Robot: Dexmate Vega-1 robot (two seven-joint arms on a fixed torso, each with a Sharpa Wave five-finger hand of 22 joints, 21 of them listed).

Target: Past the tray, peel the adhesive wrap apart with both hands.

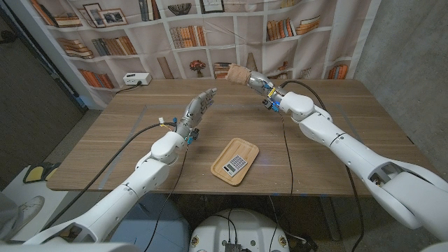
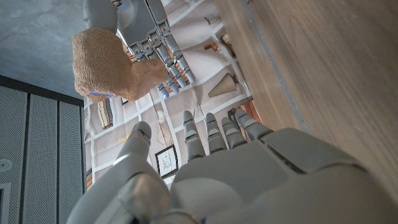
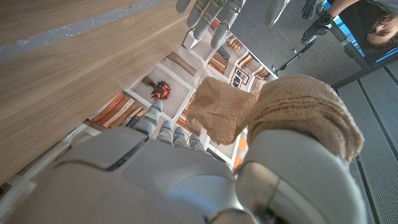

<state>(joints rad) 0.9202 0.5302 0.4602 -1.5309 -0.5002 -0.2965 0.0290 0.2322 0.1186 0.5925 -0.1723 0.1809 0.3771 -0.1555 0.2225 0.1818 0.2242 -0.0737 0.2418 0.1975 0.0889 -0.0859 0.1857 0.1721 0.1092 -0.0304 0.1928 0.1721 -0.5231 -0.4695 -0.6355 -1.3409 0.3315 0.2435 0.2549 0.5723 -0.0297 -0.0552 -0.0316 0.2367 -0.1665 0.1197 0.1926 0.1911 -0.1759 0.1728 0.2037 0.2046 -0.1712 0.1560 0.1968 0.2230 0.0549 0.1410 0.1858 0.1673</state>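
My right hand (image 1: 260,84) is raised over the far side of the table and carries a tan roll of adhesive wrap (image 1: 238,73), which sticks out toward my left. The wrap (image 3: 273,112) is wound around the thumb of that hand (image 3: 155,180), with a loose flap hanging off it. My left hand (image 1: 199,106) is lifted past the tray, its fingers apart and holding nothing, a short way from the wrap. In the left wrist view the wrap (image 2: 109,62) sits on the right hand's thumb, beyond the spread fingers of my left hand (image 2: 211,168).
A wooden tray (image 1: 219,166) with a calculator (image 1: 236,164) lies near the front middle of the table (image 1: 336,133). A white power strip (image 1: 136,79) sits at the far left corner. Cables trail along both arms. A bookshelf backdrop hangs behind. A person (image 3: 373,25) shows in the right wrist view.
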